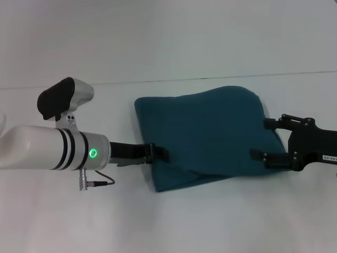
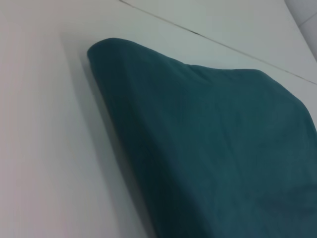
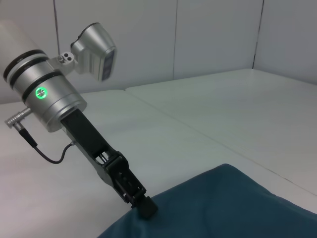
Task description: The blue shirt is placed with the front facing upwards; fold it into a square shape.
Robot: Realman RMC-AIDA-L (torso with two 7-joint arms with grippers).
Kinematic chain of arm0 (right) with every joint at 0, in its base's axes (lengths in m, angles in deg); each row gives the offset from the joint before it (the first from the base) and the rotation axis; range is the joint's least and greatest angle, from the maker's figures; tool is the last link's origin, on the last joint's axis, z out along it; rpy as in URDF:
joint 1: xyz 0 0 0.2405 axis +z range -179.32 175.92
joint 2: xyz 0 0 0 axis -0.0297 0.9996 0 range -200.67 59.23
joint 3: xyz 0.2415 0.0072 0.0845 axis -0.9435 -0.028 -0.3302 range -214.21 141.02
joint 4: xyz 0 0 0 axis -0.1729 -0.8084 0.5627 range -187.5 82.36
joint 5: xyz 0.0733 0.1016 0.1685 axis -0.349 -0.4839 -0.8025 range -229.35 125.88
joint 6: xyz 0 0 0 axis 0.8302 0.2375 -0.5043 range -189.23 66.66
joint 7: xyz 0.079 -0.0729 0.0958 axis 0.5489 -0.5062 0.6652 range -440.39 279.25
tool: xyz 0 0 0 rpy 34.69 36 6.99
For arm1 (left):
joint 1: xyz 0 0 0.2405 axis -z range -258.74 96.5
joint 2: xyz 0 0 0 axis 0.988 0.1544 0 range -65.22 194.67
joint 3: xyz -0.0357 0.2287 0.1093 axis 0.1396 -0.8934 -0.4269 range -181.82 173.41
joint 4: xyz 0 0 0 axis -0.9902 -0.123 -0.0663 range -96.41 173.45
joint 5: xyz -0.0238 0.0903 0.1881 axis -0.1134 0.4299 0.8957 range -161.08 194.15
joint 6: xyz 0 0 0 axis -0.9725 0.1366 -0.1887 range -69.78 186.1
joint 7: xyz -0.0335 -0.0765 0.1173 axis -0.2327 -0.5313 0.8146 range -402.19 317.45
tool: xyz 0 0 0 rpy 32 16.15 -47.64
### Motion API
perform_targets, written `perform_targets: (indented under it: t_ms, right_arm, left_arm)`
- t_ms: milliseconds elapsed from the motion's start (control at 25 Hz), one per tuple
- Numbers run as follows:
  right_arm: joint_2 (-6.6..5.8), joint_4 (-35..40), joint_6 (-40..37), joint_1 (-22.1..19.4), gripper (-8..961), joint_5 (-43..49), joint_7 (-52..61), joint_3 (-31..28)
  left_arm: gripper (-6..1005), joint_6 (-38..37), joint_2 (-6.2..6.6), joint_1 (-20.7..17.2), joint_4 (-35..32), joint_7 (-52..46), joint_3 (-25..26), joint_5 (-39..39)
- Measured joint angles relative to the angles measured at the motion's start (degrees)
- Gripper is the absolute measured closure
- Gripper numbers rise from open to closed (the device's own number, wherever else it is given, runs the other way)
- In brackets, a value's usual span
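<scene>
The blue shirt (image 1: 205,134) lies folded into a rough square mid-surface (image 1: 168,47) (no lettering shows). The left end effector (image 1: 160,153) touches its left edge, closure unclear; the right end effector (image 1: 263,138) stands spread at its right edge. Soft, light, floppy cloth: best pinched at edges or corners.

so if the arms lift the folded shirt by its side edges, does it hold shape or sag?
Probably sags: the shirt is soft cloth, its top surface bulging and rippled. The layers may slide apart, since a lower layer already peeks out along the near edge. It looks light, so the left gripper and right gripper at its sides should move it easily on the table.
</scene>
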Motion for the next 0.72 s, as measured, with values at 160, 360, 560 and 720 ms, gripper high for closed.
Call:
perform_targets:
  t_ms: [160, 360, 560, 720]
  right_arm:
    - [0.0, 0.0, 0.0, 0.0, 36, -0.1, 0.0, 0.0]
    - [-0.03, 0.0, 0.0, 0.0, 36, -0.2, 0.0, 0.0]
    - [-0.02, 0.1, 0.1, 0.0, 36, -0.2, 0.0, -0.1]
    - [0.0, 0.1, 0.3, 0.0, 36, -0.3, 0.0, -0.9]
  left_arm:
    - [404, 0.0, -0.09, -0.1, 0.1, 0.6, 0.0, 0.1]
    - [618, 0.0, -0.26, -0.2, 0.1, 1.5, 0.0, 0.1]
    - [858, -0.2, -0.33, -0.5, -0.2, 2.2, 0.0, 0.1]
    - [908, -0.6, -0.25, -2.8, -2.7, 2.5, 0.0, 0.1]
